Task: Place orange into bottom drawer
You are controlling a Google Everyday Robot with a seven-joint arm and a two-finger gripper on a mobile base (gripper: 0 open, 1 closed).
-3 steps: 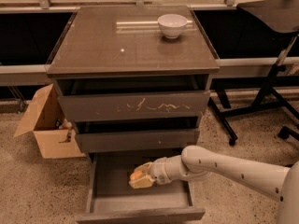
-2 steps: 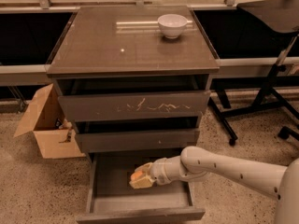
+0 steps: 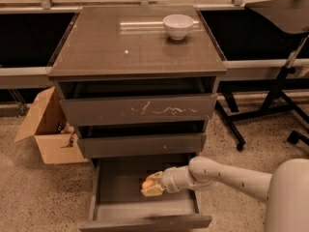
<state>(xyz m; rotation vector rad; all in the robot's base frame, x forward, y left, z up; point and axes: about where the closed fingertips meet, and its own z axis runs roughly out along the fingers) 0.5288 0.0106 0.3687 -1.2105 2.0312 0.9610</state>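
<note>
My end effector (image 3: pixel 149 187) grips the orange (image 3: pixel 146 182) inside the open bottom drawer (image 3: pixel 120 199); only release remains, I judge.

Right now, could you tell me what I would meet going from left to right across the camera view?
In order: cardboard box → orange, held by the gripper over the open bottom drawer → bowl on the cabinet → wheeled table.

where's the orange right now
Low in the camera view, the orange is held in the gripper inside the open bottom drawer, near its middle, below the middle drawer.
</note>
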